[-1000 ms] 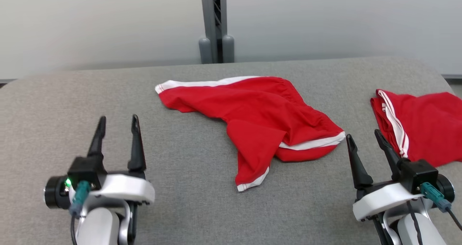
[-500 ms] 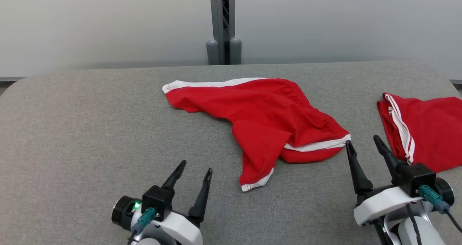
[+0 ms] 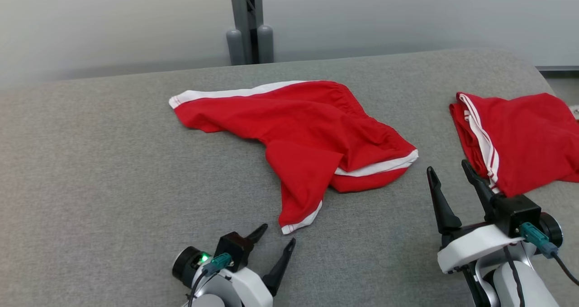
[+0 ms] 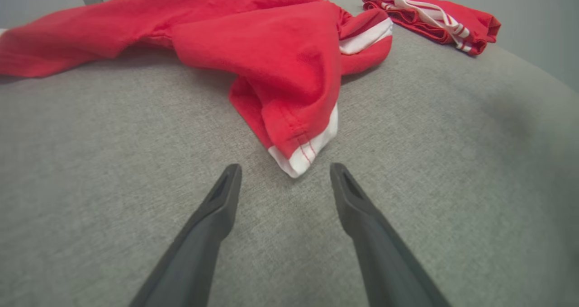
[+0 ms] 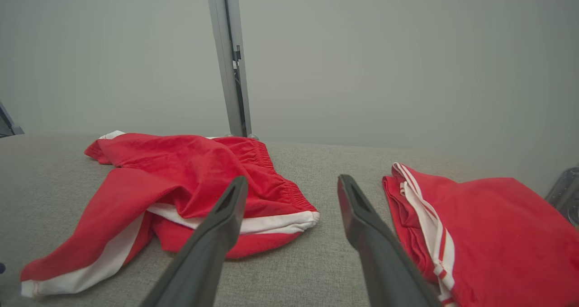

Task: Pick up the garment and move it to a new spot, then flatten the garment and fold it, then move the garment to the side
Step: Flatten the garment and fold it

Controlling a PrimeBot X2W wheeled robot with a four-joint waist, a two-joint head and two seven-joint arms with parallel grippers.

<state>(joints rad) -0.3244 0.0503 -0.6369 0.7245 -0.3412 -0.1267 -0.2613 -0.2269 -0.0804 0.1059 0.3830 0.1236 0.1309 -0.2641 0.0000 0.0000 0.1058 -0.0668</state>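
Cut off: the folded red piece (image 3: 520,139) at 3 o'clock runs past the head view's right edge, and the left arm is mostly below the bottom edge. The crumpled garment (image 3: 307,135) hides its own lower layers under its folds. The right gripper's outer finger overlaps the folded piece's striped edge in the head view; contact can't be told.

The garment lies mid-surface on the grey fabric surface (image 3: 113,162), toward 12 o'clock from the left gripper (image 3: 278,233). It is soft red knit with white trim and a gathered elastic waistband, and one leg droops toward 6. The surface is a coarse weave, padded, with rounded corners.

The left gripper is spread wide and holds nothing. The white hem corner (image 4: 301,155) sits just beyond its tips, apart from them. The right gripper (image 3: 446,166) at 4 o'clock is also spread and holds nothing. Its fingers are dark, tapered plastic.

A grey metal post (image 3: 246,22) stands at 12.
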